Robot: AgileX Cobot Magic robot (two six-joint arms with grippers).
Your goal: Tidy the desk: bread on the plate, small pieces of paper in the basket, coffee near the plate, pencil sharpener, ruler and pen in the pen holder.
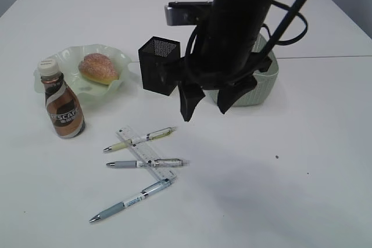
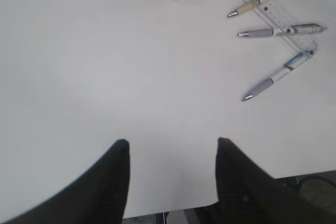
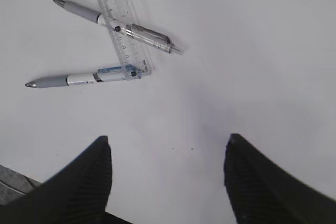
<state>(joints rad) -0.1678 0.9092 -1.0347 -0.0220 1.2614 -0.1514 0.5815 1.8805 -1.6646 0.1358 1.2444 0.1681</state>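
Exterior view: right gripper [image 1: 208, 104] hangs from a dark arm, fingers spread and empty, pointing down in front of the pen holder [image 1: 158, 65] and the basket [image 1: 263, 79]. Bread [image 1: 99, 67] lies on the plate [image 1: 78, 71], the coffee [image 1: 63, 107] stands just in front of it, and three pens [image 1: 140, 139] cross the ruler [image 1: 145, 154] on the desk [image 1: 290, 166].

Left wrist view: left gripper [image 2: 172, 145] hovers over bare desk, fingers apart, holding nothing; pens lie far to the upper right.

Right wrist view: its fingertips [image 3: 100, 153] stand wide, ruler and pens ahead to the left.
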